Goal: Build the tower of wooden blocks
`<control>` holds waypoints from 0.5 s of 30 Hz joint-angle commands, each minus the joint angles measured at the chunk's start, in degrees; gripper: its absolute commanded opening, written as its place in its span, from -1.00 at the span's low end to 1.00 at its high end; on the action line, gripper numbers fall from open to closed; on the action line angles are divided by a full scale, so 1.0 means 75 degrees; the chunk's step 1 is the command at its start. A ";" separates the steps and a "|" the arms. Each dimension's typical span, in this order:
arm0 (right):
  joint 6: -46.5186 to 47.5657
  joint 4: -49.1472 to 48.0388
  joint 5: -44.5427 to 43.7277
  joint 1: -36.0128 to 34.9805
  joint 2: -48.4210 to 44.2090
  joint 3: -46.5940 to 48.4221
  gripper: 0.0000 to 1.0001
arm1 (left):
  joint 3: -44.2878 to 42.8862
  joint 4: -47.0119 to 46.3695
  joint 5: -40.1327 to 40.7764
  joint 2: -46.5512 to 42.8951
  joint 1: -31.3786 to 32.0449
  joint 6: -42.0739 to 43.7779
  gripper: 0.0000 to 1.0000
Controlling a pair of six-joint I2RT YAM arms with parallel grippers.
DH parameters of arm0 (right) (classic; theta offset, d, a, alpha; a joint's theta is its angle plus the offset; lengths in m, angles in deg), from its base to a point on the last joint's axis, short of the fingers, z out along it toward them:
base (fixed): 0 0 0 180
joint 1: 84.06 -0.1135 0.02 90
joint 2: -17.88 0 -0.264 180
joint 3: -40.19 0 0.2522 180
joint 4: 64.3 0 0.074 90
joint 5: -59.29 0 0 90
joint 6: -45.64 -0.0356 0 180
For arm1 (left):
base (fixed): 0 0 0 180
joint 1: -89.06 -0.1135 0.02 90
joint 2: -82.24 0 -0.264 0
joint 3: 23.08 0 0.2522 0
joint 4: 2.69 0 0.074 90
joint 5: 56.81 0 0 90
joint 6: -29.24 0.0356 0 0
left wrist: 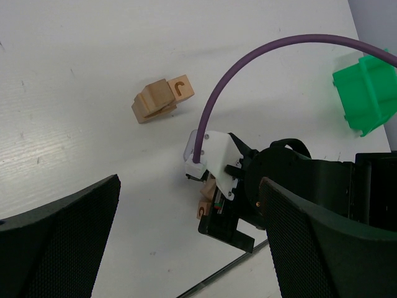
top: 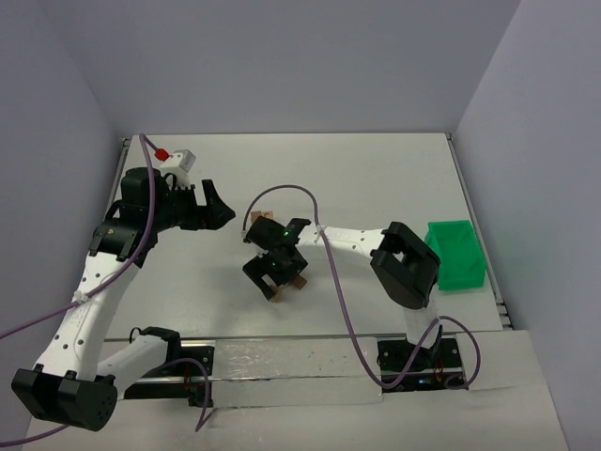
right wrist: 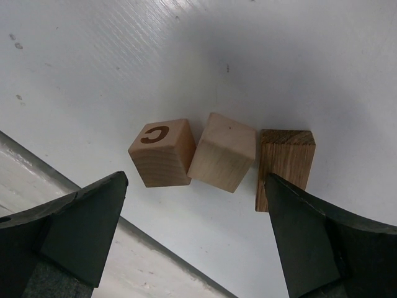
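Right tool (right wrist: 195, 180): fingers spread wide, nothing between the pads, hanging low over the white worktop (top: 376, 178).
- Three wooden blocks lie in a row in the gap between its fingers, each resting on the worktop.
- The lettered cube (right wrist: 161, 152) is nearest the left finger, with a brown curved mark on its top face.
- The plain cube (right wrist: 223, 151) is in the middle, turned slightly, one edge against the lettered cube.
- The dark-grained block (right wrist: 285, 164) lies close by the right finger, just beside the plain cube; I cannot tell if they touch.

Left tool (left wrist: 189, 181): fingers also spread wide, gripping nothing, raised above the worktop.
- Ahead of it and slightly left lies a second cluster of blocks (left wrist: 161, 99), pushed together, one face carrying a mark.
- The right tool sits ahead and to its right.
- The green bin (left wrist: 367, 93) is far off to its right, well apart from all the blocks.
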 commanded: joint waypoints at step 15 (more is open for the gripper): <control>0.0903 0.0108 0.0538 -0.0192 0.0320 0.0659 0.99 | 0.0075 -0.0417 -0.0337 -0.0040 -0.0077 0.0045 0.98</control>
